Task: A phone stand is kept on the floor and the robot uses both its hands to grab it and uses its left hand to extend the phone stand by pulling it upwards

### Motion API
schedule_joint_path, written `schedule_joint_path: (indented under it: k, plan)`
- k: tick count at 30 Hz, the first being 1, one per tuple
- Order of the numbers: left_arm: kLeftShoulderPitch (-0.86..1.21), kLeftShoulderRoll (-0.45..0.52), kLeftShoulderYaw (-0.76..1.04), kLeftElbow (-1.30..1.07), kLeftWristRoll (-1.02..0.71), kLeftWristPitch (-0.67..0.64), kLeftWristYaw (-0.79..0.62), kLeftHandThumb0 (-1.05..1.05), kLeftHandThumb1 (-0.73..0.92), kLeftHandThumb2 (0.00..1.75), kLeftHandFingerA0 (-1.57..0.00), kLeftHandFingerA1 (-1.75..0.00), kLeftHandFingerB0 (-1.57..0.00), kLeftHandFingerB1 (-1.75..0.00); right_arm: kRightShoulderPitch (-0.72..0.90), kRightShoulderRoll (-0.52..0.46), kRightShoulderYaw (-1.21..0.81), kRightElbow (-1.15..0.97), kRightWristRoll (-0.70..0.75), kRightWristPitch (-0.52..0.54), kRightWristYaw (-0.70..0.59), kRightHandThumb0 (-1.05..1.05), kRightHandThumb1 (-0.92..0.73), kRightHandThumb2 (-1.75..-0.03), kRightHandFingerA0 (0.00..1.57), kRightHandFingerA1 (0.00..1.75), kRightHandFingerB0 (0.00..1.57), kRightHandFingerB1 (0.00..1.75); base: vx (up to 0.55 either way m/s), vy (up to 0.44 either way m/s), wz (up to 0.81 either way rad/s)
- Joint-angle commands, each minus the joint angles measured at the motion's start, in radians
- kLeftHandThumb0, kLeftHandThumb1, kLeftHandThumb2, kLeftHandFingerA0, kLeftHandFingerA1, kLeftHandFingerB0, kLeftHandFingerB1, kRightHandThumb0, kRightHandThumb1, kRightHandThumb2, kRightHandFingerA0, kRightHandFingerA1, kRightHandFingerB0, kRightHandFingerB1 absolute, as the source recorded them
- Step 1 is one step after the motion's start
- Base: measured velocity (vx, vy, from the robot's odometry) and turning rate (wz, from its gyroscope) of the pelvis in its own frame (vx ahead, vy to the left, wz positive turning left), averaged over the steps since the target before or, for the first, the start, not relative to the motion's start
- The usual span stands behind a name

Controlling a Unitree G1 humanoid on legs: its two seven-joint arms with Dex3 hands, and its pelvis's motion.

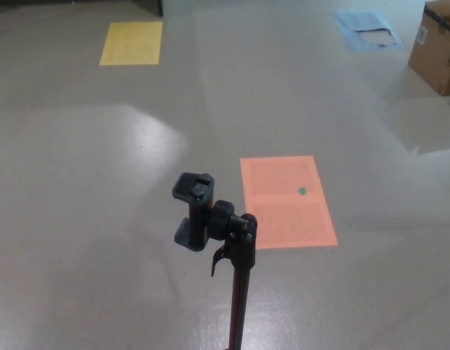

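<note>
A black phone stand (238, 292) rises from the bottom edge of the head view, just right of centre. Its pole is thin and upright, and its foot is cut off below the picture. At the top sits a black phone clamp (194, 211) on a ball joint, facing left and holding nothing. A small lever hangs just under the joint. Neither of my hands shows in the picture.
An orange sheet (286, 201) with a small green mark lies on the grey floor just behind the stand. A yellow sheet (131, 42) lies far left, a blue sheet (367, 30) far right. A cardboard box (436, 47) stands at the right edge.
</note>
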Motion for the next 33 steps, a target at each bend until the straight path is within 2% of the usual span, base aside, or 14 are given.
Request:
schedule_joint_path:
  k: [1, 10, 12, 14, 15, 16, 18, 19, 22, 23, 25, 26, 30, 33]
  plan:
    - [0.25, -0.062, 0.122, -0.282, -0.374, -0.671, -0.212, -0.66, 0.81, 0.65, -0.45, -0.38, -0.45, -0.35, 0.257, -0.08, 0.001, -0.307, -0.119, -0.577, -0.142, -0.89, -0.88, -1.19, 0.01, 0.31, 0.0, 0.1, 0.0, 0.0, 0.0]
    - [0.272, -0.072, 0.144, -0.312, -0.404, -0.65, -0.25, -0.66, 0.8, 0.64, -0.45, -0.37, -0.44, -0.35, 0.262, -0.067, 0.012, -0.311, -0.122, -0.581, -0.138, -0.88, -0.83, -1.13, 0.04, 0.31, 0.02, 0.14, 0.0, 0.0, 0.0]
    - [0.229, -0.058, 0.151, -0.349, -0.383, -0.651, -0.225, -0.65, 0.82, 0.65, -0.45, -0.37, -0.43, -0.34, 0.249, -0.059, 0.01, -0.396, -0.079, -0.524, -0.088, -0.89, -0.84, -1.15, 0.01, 0.25, 0.0, 0.1, 0.0, 0.0, 0.0]
    - [0.215, -0.049, 0.155, -0.372, -0.363, -0.636, -0.212, -0.66, 0.81, 0.64, -0.46, -0.36, -0.42, -0.34, 0.221, -0.056, 0.014, -0.38, -0.071, -0.542, -0.083, -0.87, -0.78, -1.1, 0.01, 0.31, 0.0, 0.14, 0.0, 0.0, 0.0]
    - [0.201, -0.037, 0.156, -0.417, -0.365, -0.598, -0.21, -0.69, 0.77, 0.67, -0.44, -0.36, -0.39, -0.33, 0.183, -0.05, 0.022, -0.364, -0.072, -0.555, -0.084, -0.85, -0.74, -1.07, 0.01, 0.34, 0.0, 0.19, 0.0, 0.0, 0.0]
    - [0.187, -0.031, 0.154, -0.467, -0.362, -0.556, -0.199, -0.71, 0.67, 1.04, -0.37, -0.51, -0.3, -0.46, 0.164, -0.045, 0.028, -0.38, -0.067, -0.525, -0.071, -0.87, -0.73, -1.07, 0.01, 0.31, 0.0, 0.17, 0.0, 0.0, 0.0]
    - [0.164, -0.028, 0.138, -0.61, -0.382, -0.439, -0.182, -0.71, 0.65, 1.03, -0.37, -0.51, -0.28, -0.46, 0.13, -0.038, 0.039, -0.435, -0.054, -0.453, -0.039, -0.89, -0.73, -1.07, 0.01, 0.29, 0.0, 0.15, 0.0, 0.0, 0.0]
    - [0.145, -0.025, 0.137, -0.646, -0.361, -0.417, -0.163, -0.7, 0.77, 0.67, -0.41, -0.35, -0.35, -0.32, 0.118, -0.038, 0.039, -0.451, -0.065, -0.434, -0.041, -0.91, -0.73, -1.08, 0.01, 0.3, 0.0, 0.14, 0.0, 0.0, 0.0]
    - [0.14, -0.03, 0.142, -0.674, -0.354, -0.395, -0.161, -0.7, 0.77, 0.67, -0.41, -0.35, -0.35, -0.32, 0.115, -0.039, 0.04, -0.462, -0.069, -0.424, -0.041, -0.91, -0.73, -1.08, 0.01, 0.3, 0.0, 0.14, 0.0, 0.0, 0.0]
    - [0.112, -0.011, 0.135, -0.734, -0.357, -0.343, -0.156, -0.68, 0.81, 0.64, -0.34, -0.34, -0.31, -0.31, 0.099, -0.036, 0.047, -0.486, -0.059, -0.393, -0.021, -0.89, -0.68, -1.04, 0.0, 0.28, 0.0, 0.13, 0.0, 0.0, 0.0]
    - [0.06, 0.037, 0.125, -0.89, -0.34, -0.199, -0.127, -0.71, 0.81, 0.64, -0.32, -0.33, -0.31, -0.31, 0.051, -0.035, 0.066, -0.522, -0.065, -0.335, 0.01, -0.87, -0.66, -1.02, 0.0, 0.27, 0.0, 0.13, 0.0, 0.0, 0.0]
    - [0.04, 0.052, 0.125, -0.901, -0.332, -0.175, -0.131, -0.75, 0.82, 0.66, -0.3, -0.31, -0.29, -0.3, 0.036, -0.033, 0.071, -0.524, -0.058, -0.327, 0.017, -0.87, -0.65, -1.01, 0.0, 0.26, 0.0, 0.13, 0.0, 0.0, 0.0]
    - [-0.029, 0.082, 0.123, -0.903, -0.299, -0.107, -0.134, -0.82, 0.84, 0.66, -0.31, -0.31, -0.29, -0.3, -0.003, -0.029, 0.085, -0.54, -0.061, -0.288, 0.03, -0.92, -0.68, -1.05, 0.0, 0.25, 0.0, 0.12, 0.0, 0.0, 0.0]
    - [-0.058, 0.093, 0.104, -0.891, -0.271, -0.102, -0.153, -0.83, 0.88, 0.67, -0.3, -0.31, -0.28, -0.31, -0.008, -0.041, 0.099, -0.555, -0.073, -0.259, 0.046, -0.9, -0.64, -1.02, 0.0, 0.35, 0.0, 0.15, 0.0, 0.0, 0.0]
